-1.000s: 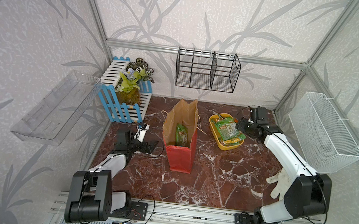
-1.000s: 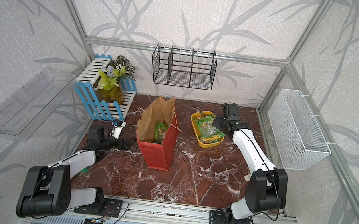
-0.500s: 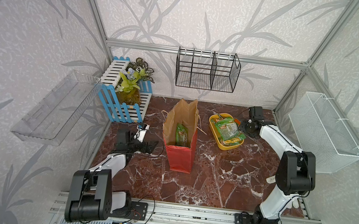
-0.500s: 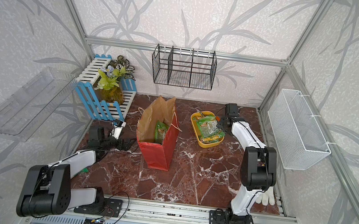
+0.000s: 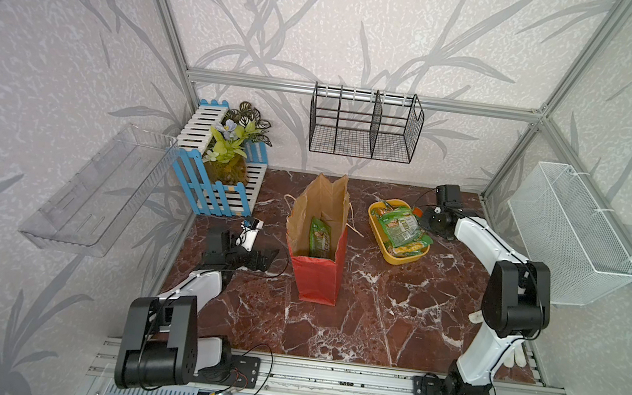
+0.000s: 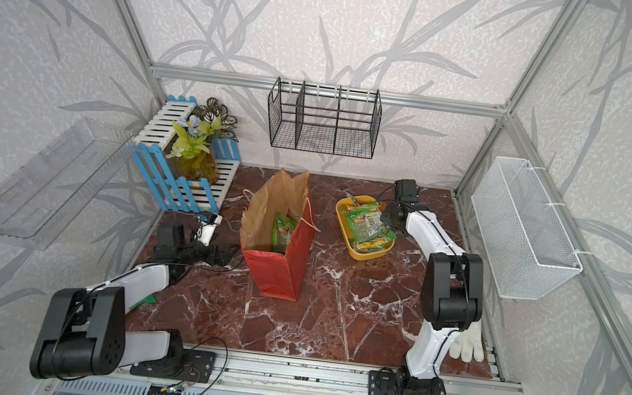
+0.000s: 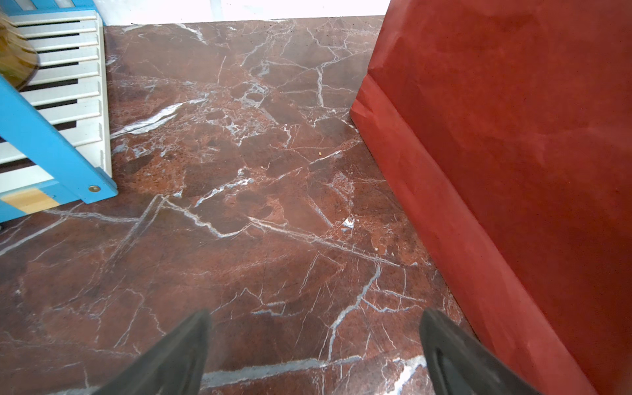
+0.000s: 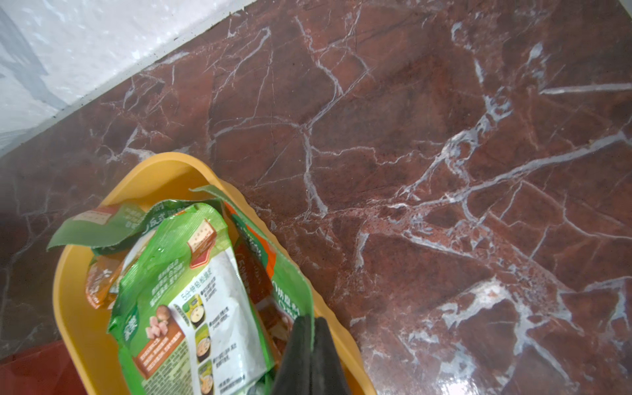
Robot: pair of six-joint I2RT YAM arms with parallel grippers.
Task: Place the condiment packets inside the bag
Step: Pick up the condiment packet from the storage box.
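Right wrist view, report?
— Right gripper [image 8: 310,328] closed at the edge of a green packet in the yellow tray [image 8: 78,328].
— Left gripper [image 7: 314,328]?
— Spread wide, empty, beside the bag [image 5: 316,278]; one packet [image 5: 319,238] inside.

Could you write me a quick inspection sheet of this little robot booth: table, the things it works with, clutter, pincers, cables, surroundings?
Surface: red-brown marble table, dry.
Job's things: red bag upright, open, one packet inside; more packets piled in yellow tray.
Clutter: white glove at the table edge.
Pincers: left pincer open, empty, beside the bag; right pincer shut at the tray's rim; a grip cannot be confirmed.
Cables: thin wires at both arm bases.
Surroundings: blue-white fence planter, black wire rack, white mesh basket, clear shelf.
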